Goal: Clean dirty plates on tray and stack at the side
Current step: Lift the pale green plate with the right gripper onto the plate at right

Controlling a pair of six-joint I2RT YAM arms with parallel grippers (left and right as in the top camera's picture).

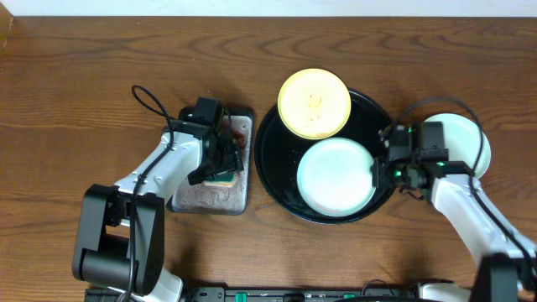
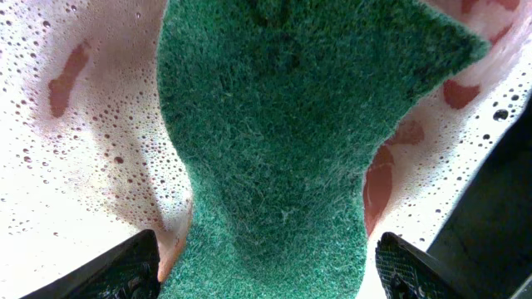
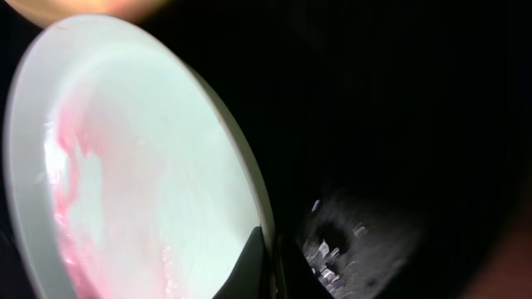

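The black tray (image 1: 275,159) holds a pale yellow plate (image 1: 314,102) lying over its far rim and a mint plate (image 1: 334,176) at its near right. My right gripper (image 1: 382,164) is shut on that mint plate's right rim. In the right wrist view the plate (image 3: 141,183) shows pink smears, its rim is pinched between the fingers (image 3: 252,264), and the dark tray (image 3: 399,124) lies behind it. A second mint plate (image 1: 461,138) sits on the table right of the tray. My left gripper (image 1: 220,159) hangs open over a green sponge (image 2: 283,141), one jaw on each side and clear of it.
The sponge lies in a small grey metal tray (image 1: 210,197) left of the black tray, filled with pinkish foam (image 2: 83,166). Bare wooden table (image 1: 84,84) surrounds everything, and its back edge meets a pale wall.
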